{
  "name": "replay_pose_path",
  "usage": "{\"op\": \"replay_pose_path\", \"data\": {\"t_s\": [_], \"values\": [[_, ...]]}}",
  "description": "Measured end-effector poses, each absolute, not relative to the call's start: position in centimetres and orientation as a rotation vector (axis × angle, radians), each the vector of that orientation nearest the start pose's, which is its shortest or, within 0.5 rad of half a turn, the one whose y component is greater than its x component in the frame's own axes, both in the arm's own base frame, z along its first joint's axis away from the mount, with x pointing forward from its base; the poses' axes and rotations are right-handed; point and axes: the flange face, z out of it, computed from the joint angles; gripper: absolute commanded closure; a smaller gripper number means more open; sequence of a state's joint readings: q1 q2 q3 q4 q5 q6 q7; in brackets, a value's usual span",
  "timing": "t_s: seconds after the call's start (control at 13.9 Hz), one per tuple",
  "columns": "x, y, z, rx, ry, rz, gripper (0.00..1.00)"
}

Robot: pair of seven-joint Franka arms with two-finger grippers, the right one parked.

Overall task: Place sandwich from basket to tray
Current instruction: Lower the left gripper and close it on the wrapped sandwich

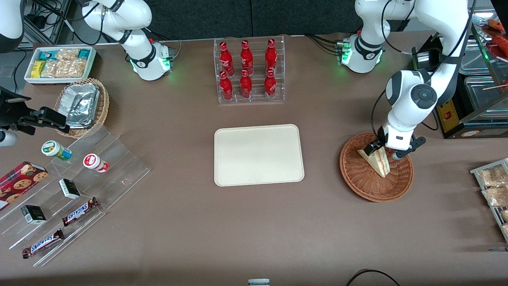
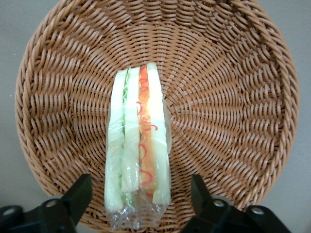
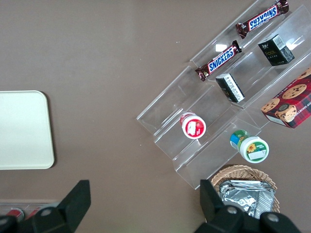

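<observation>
The sandwich [image 2: 138, 145] stands on edge in the basket [image 2: 233, 97], your gripper [image 2: 141, 204] spread wide with a finger on either side. Drop lower, close gently across the bread faces, then lift clear of the rim before crossing to the tray [image 1: 258, 154].

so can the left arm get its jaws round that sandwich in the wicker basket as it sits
Probably yes. The left gripper hangs open right over the clear-wrapped triangular sandwich, one jaw on each side, and nothing else lies in the reddish-brown woven wicker basket to block it.
</observation>
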State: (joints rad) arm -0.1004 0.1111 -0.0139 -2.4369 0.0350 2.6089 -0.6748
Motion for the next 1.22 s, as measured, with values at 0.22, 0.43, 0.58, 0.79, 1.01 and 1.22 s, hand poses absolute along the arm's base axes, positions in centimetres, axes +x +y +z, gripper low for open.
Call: {"op": "replay_pose_path", "data": {"t_s": [0.22, 0.43, 0.58, 0.79, 1.01, 1.22], "values": [[49.1, -5.7, 25.6, -3.036, -0.823, -0.091, 1.00], [49.3, -5.8, 25.8, -3.038, -0.820, -0.101, 1.00], [49.5, -5.8, 26.1, -3.040, -0.818, -0.115, 1.00], [50.1, -6.0, 27.1, -3.046, -0.803, -0.144, 1.00], [51.1, -7.3, 29.9, -3.032, -0.748, -0.063, 1.00], [52.5, -10.6, 36.3, -2.992, -0.658, 0.102, 1.00]]}}
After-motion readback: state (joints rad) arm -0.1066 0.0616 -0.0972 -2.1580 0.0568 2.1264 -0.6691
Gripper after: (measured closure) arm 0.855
